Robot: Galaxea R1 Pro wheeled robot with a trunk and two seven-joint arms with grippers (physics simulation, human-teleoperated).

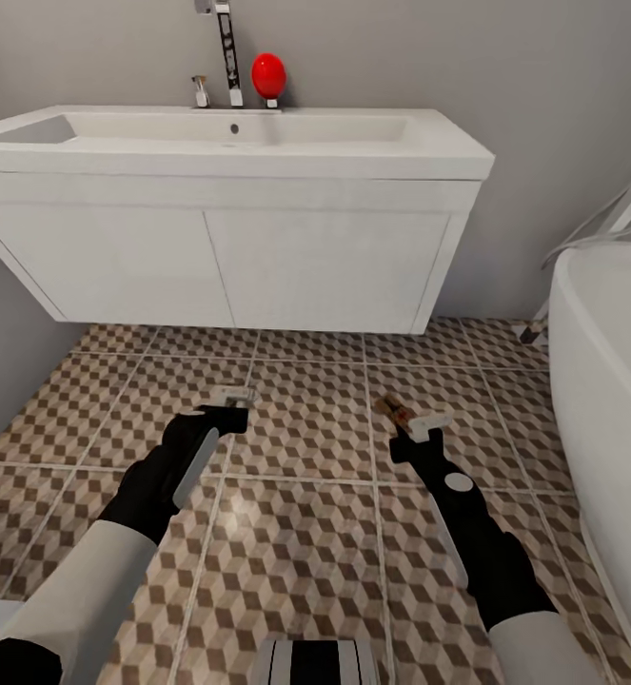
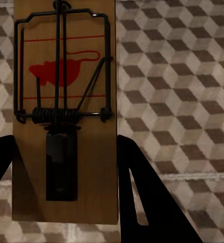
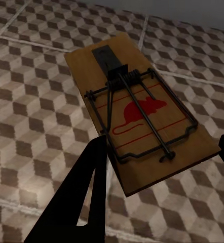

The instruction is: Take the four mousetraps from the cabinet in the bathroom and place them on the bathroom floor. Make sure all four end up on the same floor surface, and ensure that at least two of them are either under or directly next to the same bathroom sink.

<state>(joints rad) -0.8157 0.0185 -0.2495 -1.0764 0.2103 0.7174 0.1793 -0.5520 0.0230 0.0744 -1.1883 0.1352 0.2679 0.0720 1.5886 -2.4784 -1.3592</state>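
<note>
You have two mousetraps in view, one at each gripper, both over the bathroom floor (image 1: pixel 305 438) in front of the bathroom sink (image 1: pixel 229 143). The left gripper (image 1: pixel 231 400) is clamped on the left mousetrap (image 2: pixel 66 111). The right gripper (image 1: pixel 420 428) has its fingers spread either side of the right mousetrap (image 3: pixel 137 111); you cannot tell whether it grips.

The mousetrap (image 2: pixel 64 114) is cut off at its far end; the bathtub (image 1: pixel 608 381) beside the sink (image 1: pixel 229 143) is cropped.

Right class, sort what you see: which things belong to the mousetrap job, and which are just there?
Job: left mousetrap, right mousetrap, bathroom floor, bathroom sink, left hand, right hand.
Just there: red ball, bathtub.
</note>
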